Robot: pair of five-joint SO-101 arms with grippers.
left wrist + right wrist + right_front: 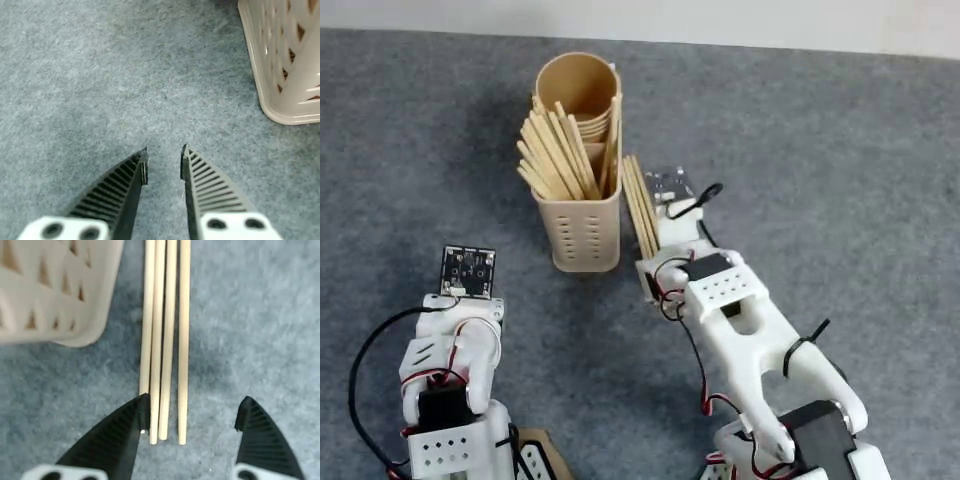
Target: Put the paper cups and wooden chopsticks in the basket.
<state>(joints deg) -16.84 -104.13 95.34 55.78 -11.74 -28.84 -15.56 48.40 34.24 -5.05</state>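
Here, right hand (195,400) spread over four wooden chopsticks (165,340), just beside basket (60,290)

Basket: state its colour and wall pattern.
Beige basket, with rows of small slots; the high view shows it best.

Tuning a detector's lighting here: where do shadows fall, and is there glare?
High view: the basket throws a soft shadow onto the carpet; no glare. Right wrist view: a dim band under the basket's rim beside the chopsticks. Left wrist view: even light around the left tool.
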